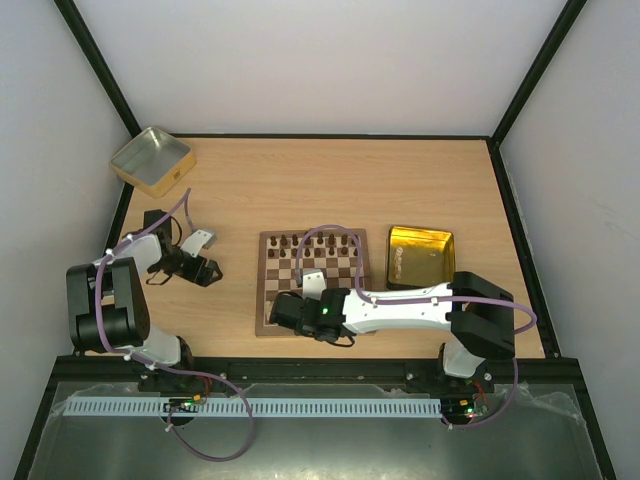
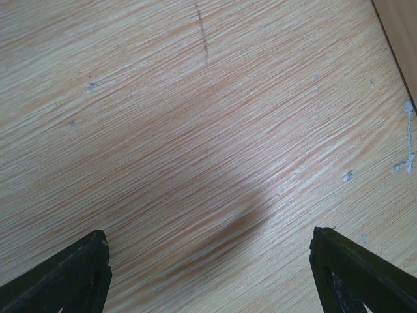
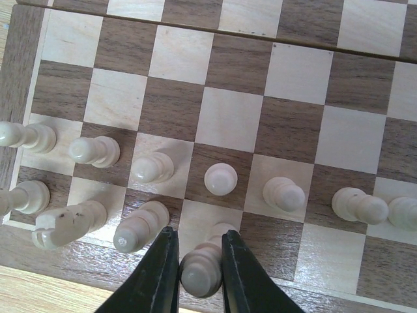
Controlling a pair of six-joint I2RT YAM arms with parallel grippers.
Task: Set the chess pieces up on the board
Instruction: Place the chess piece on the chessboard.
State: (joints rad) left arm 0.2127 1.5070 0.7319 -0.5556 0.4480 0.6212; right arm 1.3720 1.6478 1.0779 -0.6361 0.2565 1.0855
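One cream piece (image 3: 201,270) is clamped between the jaws of the right gripper (image 3: 199,233), bottom centre of the wrist frame, on the nearest row of the board (image 3: 231,120). More cream chess pieces (image 3: 220,178) are lined up beside and just beyond it. Over on the left, the left gripper (image 2: 208,235) is spread wide with nothing in it, over bare surface (image 2: 195,98), well apart from the board. Dark chessmen (image 1: 310,243) are seen along the board's far edge. A gold tin (image 1: 420,258) is parked just right of it, and a second tin (image 1: 152,160) sits upper left.

left arm (image 1: 108,305) and right arm (image 1: 400,307), white shells, chunky black joints, loopy purple cables (image 1: 325,229), black wedge fingers (image 3: 155,277), lil green light (image 1: 325,312)
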